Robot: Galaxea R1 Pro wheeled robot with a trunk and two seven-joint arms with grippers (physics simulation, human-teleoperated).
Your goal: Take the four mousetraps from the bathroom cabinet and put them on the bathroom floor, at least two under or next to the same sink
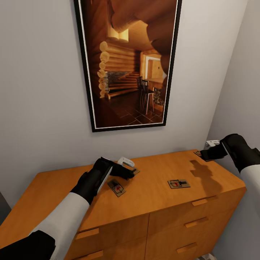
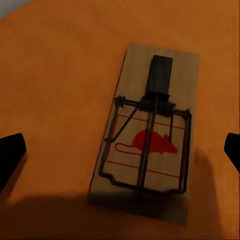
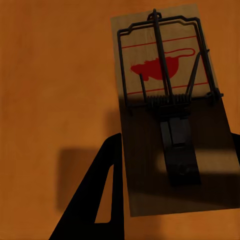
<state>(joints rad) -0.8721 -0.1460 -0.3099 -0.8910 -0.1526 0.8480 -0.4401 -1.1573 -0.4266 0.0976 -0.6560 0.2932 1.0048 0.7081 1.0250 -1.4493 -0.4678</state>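
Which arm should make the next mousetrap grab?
Either, left slightly: the left gripper is open, straddling a mousetrap on the cabinet. The right gripper is over the corner trap.

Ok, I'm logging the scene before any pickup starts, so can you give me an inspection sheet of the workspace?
Surface: flat orange-brown cabinet top, drawers with slab pulls below.
Job's things: two mousetraps lie flat in the open on the top, one near the left arm, one further right. A third mousetrap lies under the left gripper and a fourth under the right gripper.
Clutter: nothing seen.
Grippers: left gripper open, fingers either side of its trap, not touching. Right gripper at the back right corner, apparently open over its trap.
Cables: nothing seen.
Surroundings: framed picture on the grey wall above the cabinet.
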